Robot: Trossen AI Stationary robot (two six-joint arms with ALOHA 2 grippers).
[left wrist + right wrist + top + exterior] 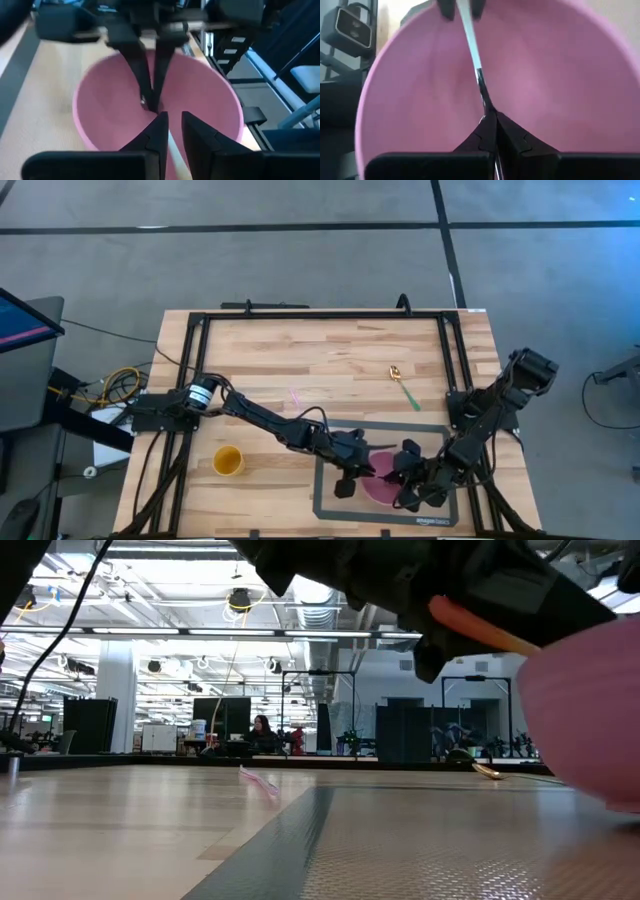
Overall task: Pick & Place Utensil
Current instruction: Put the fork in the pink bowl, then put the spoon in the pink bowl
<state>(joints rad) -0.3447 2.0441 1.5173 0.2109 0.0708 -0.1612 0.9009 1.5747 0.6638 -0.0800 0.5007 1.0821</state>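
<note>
right now both of your arms meet over the pink bowl (pixel 380 485), which sits on the dark mat (pixel 330 500) near the front edge of the wooden table (pixel 320 360). your left gripper (pixel 171 131) reaches in from the left side and hangs over the bowl's near rim; its fingers (pixel 200 137) stand a narrow gap apart, and a pale, thin utensil handle (pixel 174 150) lies in that gap. you cannot tell whether they pinch it or have let go. your right gripper (pixel 495 125) comes in from the opposite side with its fingers pressed together on the dark end of the same slim utensil (pixel 472 47), whose light shaft runs across the inside of the bowl toward the other gripper. elsewhere on the table, a spoon with a green handle (pixel 405 387) lies toward the back right, a small pink utensil (pixel 296 396) lies near the middle, and a yellow cup (pixel 228 461) stands at the front left, well apart from the bowl.
</note>
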